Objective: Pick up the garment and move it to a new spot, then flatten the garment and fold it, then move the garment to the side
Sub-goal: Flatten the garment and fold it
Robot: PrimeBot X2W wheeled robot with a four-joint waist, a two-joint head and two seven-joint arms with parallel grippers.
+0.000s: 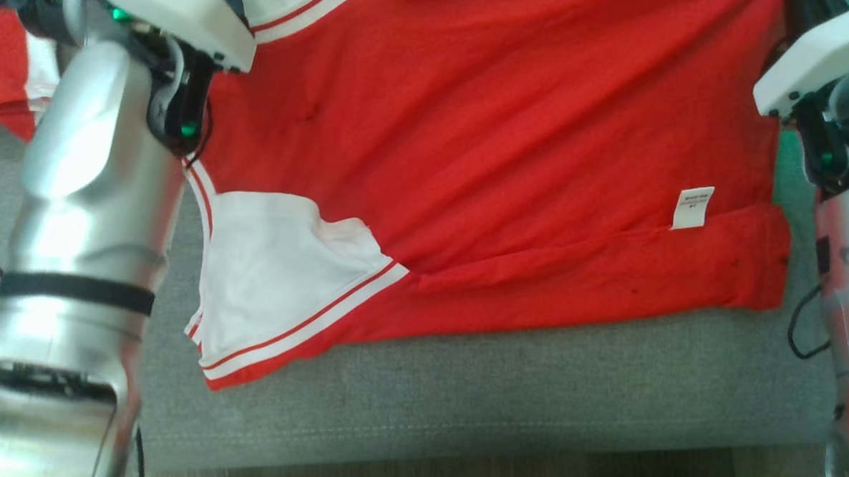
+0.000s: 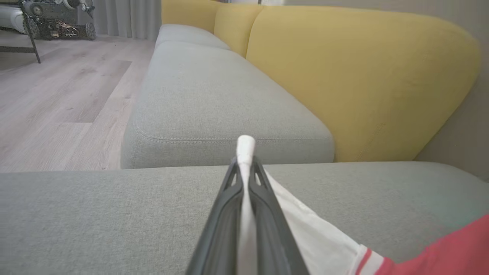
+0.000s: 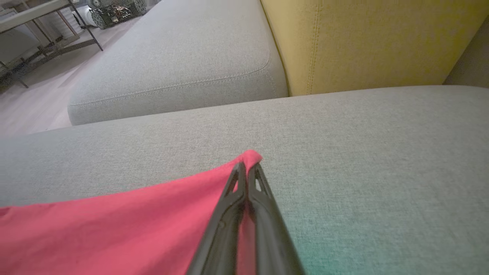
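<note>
Grey seat under everything, yellow backrest behind, wood floor to one side. You have shirt spread on seat: red body, white sleeve with red stripes toward front edge, white label near right hem. Left gripper: 2 fingers pinched tight on white sleeve fabric, fold poking past tips. Right gripper: 2 fingers clamped on red corner, low over seat.
</note>
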